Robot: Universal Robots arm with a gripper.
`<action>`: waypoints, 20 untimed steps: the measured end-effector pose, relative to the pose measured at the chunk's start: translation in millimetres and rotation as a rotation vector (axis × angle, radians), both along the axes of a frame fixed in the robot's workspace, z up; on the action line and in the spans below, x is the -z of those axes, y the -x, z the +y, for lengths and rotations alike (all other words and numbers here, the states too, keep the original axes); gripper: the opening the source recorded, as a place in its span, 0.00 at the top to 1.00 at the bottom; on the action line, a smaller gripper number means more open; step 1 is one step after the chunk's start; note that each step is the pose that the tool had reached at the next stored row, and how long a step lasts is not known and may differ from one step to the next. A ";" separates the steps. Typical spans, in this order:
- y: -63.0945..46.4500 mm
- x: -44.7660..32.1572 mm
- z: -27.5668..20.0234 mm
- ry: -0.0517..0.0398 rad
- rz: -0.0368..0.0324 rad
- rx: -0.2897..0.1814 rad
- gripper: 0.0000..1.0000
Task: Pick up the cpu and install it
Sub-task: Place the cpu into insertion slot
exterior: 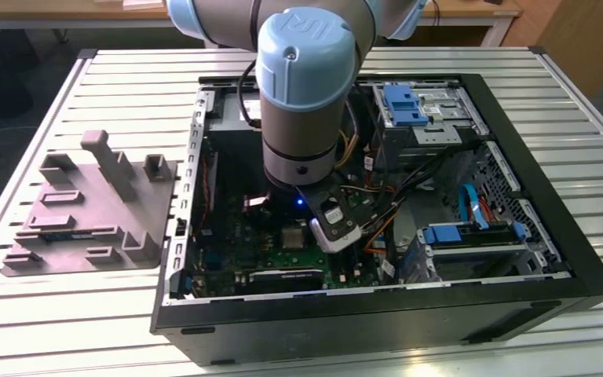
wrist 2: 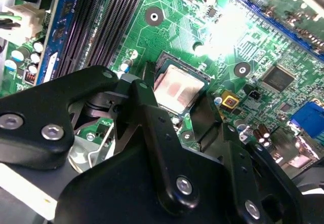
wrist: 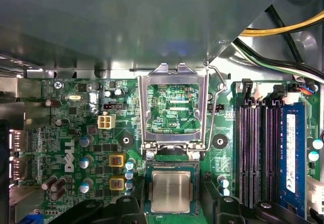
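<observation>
Two black fingers (wrist: 127, 208) of your gripper (wrist: 174, 209) stand astride the cpu (wrist: 171, 191) — one on each side, parted a shade wider than the chip and, as far as I can judge, gripping nothing. The cpu lies flat in its socket (wrist: 172, 166) on the green motherboard (wrist: 76, 148), silvery top up. It sits just beside the hinged load plate (wrist: 172, 107), which is swung open with the board showing through its window. In the exterior view your arm (exterior: 301, 102) reaches down into the open computer case (exterior: 553, 236).

This reads as the seating moment, so go gently. Keep the wrist square to the socket and give no sideways nudge — the contacts underneath won't forgive a drag. Check that all four edges of the chip sit inside the socket rim and no corner rides high; the second wrist view gives you the slanted look for that. Mind the memory slots (wrist: 253, 153) close beside one finger.
</observation>
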State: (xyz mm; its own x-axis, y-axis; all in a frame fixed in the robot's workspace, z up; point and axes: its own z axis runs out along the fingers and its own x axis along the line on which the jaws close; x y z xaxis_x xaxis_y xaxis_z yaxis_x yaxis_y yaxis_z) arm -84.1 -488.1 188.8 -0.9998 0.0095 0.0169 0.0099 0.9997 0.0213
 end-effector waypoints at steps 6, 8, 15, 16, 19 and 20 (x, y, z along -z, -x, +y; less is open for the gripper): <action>-0.2 0.1 -0.1 0.0002 0.0002 0.000 0.53; -0.2 0.1 -0.1 0.0002 0.0001 0.000 0.53; -0.2 0.2 0.0 -0.0002 0.0000 0.000 0.46; -0.2 0.1 0.0 0.0000 0.0002 0.000 0.46; -0.2 -4.8 -0.1 0.0002 0.0003 0.000 0.46; -0.2 -7.6 0.0 -0.0001 0.0003 0.000 0.46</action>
State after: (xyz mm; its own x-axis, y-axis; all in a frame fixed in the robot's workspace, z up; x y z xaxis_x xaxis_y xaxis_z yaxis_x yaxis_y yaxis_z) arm -83.9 -488.2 196.4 -0.9998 0.0095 0.0172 0.0099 0.9997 0.0214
